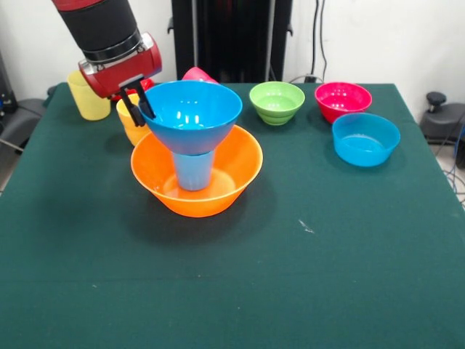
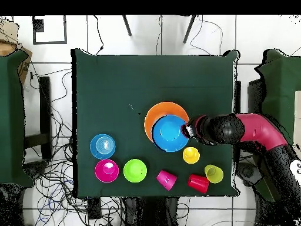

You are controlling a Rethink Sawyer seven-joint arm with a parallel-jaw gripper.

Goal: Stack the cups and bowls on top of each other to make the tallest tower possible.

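From the front, the gripper (image 1: 138, 106) hangs at the rim of the large blue bowl (image 1: 190, 106), which sits on the light blue cup (image 1: 194, 170) inside the large orange bowl (image 1: 196, 171); its dark fingers look nearly together, holding the blue bowl. Overhead, the gripper (image 2: 188, 129) meets that blue bowl's (image 2: 169, 133) edge.

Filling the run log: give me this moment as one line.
tower: large blue plastic bowl on light blue cup in large orange bowl | gripper: at blue bowl's rim | orange cup: unstacked
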